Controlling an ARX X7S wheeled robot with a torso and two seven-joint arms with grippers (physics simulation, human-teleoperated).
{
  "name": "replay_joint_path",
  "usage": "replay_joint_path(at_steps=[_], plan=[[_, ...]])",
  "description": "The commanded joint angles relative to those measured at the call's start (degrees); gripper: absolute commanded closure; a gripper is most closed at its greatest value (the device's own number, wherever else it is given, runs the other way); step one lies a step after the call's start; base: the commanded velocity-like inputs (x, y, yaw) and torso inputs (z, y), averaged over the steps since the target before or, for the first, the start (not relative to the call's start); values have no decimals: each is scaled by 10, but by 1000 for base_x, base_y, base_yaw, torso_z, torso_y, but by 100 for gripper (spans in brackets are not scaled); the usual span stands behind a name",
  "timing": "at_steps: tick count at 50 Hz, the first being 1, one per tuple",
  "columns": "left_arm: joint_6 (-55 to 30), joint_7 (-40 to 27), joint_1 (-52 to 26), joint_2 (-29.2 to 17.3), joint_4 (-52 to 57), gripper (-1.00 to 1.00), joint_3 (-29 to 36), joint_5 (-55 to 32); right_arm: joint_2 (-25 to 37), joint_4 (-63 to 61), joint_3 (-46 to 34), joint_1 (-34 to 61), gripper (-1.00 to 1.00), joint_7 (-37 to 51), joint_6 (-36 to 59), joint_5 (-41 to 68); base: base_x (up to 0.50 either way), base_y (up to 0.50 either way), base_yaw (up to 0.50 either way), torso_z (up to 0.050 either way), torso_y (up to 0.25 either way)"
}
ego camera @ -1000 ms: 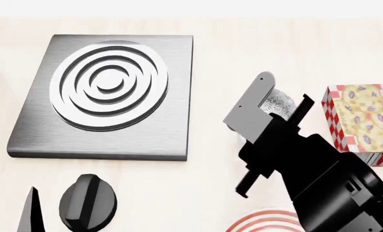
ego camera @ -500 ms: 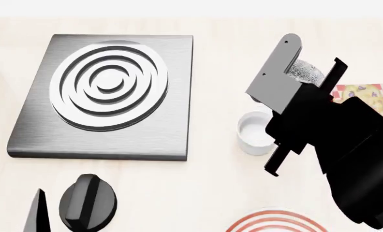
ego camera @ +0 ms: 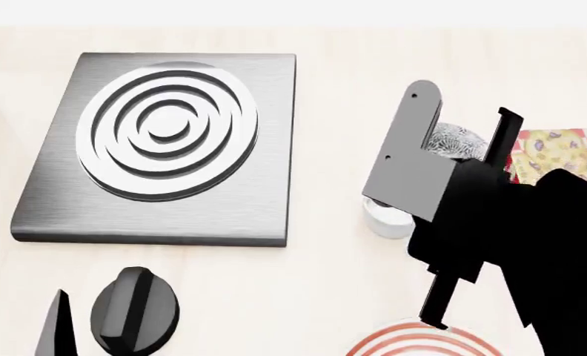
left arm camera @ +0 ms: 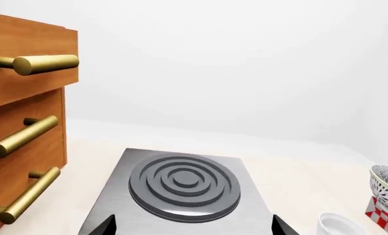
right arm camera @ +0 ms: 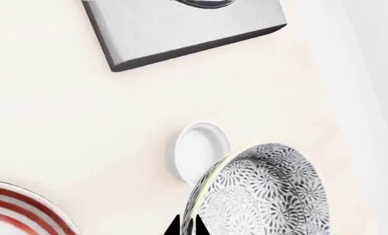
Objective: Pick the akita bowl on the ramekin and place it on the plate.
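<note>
The grey-and-white speckled akita bowl (right arm camera: pixel 266 191) hangs tilted in the air, and my right gripper (right arm camera: pixel 187 226) is shut on its rim. In the head view the akita bowl (ego camera: pixel 459 141) shows between the fingers of the right gripper (ego camera: pixel 462 119). The white ramekin (right arm camera: pixel 201 147) stands bare on the counter just beside and below the bowl, half hidden by the arm as the ramekin (ego camera: pixel 382 219) in the head view. A part of the red-ringed plate (ego camera: pixel 412 343) lies at the near edge, also shown as the plate (right arm camera: pixel 17 210). My left gripper (left arm camera: pixel 194 227) is open in front of the stove.
A grey stove plate (ego camera: pixel 165 141) with ringed burner fills the left side, with a black knob (ego camera: pixel 136 308) before it. A red-checked cookie box (ego camera: pixel 560 156) lies at the right behind the arm. Wooden drawers (left arm camera: pixel 17 122) with brass handles stand far left.
The right gripper lifted the bowl off the ramekin and has now come nearer and higher with it, covering most of the ramekin. The left arm has barely moved.
</note>
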Motion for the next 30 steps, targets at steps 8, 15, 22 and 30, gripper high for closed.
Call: replay_joint_path(at_steps=[8,15,22,30], plan=[[4,-4,0,-5,-2,-100,4,0,84,-166,-30,-4,100,-17,53,2,0,0,0,0,0],[5,-6,0,-7,-1,-100,4,-1,103,-199,-31,-13,100,-17,63,12,0,0,0,0,0],[6,-8,1,-9,1,-100,7,0,127,-235,-31,-27,100,-10,68,20,0,0,0,0,2],[5,-11,-1,-10,0,-100,9,1,144,-258,-30,-41,100,-3,70,31,0,0,0,0,0]])
